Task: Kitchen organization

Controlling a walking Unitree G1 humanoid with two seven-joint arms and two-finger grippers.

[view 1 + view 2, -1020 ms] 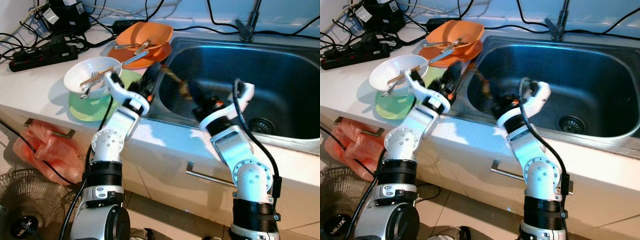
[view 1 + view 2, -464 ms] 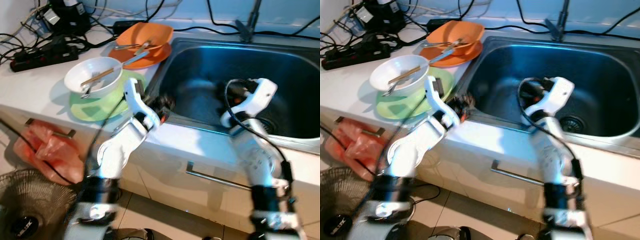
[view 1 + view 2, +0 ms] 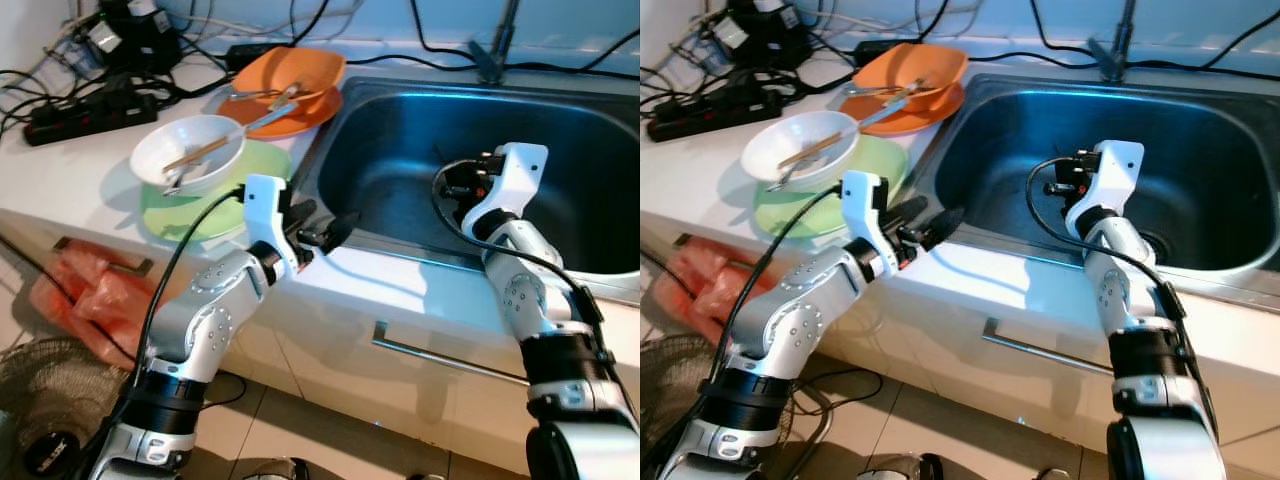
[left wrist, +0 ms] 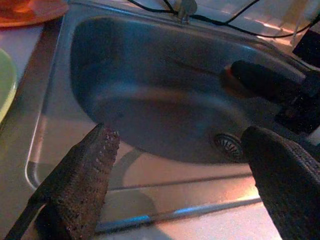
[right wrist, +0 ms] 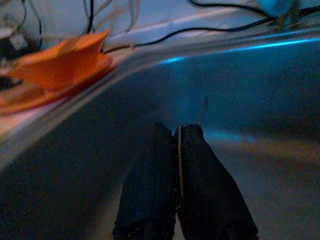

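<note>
White bowl [image 3: 188, 151] is sitting on the green plate [image 3: 212, 200] on the counter [image 3: 70, 170] left of the sink [image 3: 560, 150], holding chopsticks [image 3: 196, 152] and what looks like a fork or spoon, too small to tell. Far of it, an orange bowl [image 3: 295, 68] is resting on an orange plate [image 3: 262, 120] with more utensils lying across it. Judgement: both bowls are looking like rigid, glossy ware, light but slippery at the wall and breakable if dropped; the rim is the best place to pinch, one finger inside and one outside, and the loose utensils are likely to slide or tip out unless lifted first. The chopsticks are thin and stiff, best taken near mid-length. Left gripper [image 3: 322, 231] is hovering over the near-left edge of the sink, just right of the green plate, fingers spread wide and carrying nothing; the left wrist view is looking between its pads [image 4: 80, 185] into the basin toward the drain [image 4: 230, 142]. Right gripper [image 5: 181, 165] is hanging inside the basin, fingers closed on a thin utensil, pointing toward the left wall of the sink. Power strip [image 3: 80, 110] and tangled cables are lying at the far-left of the counter; an orange-red plastic bag [image 3: 95, 300] is hanging on the cabinet handle below.
</note>
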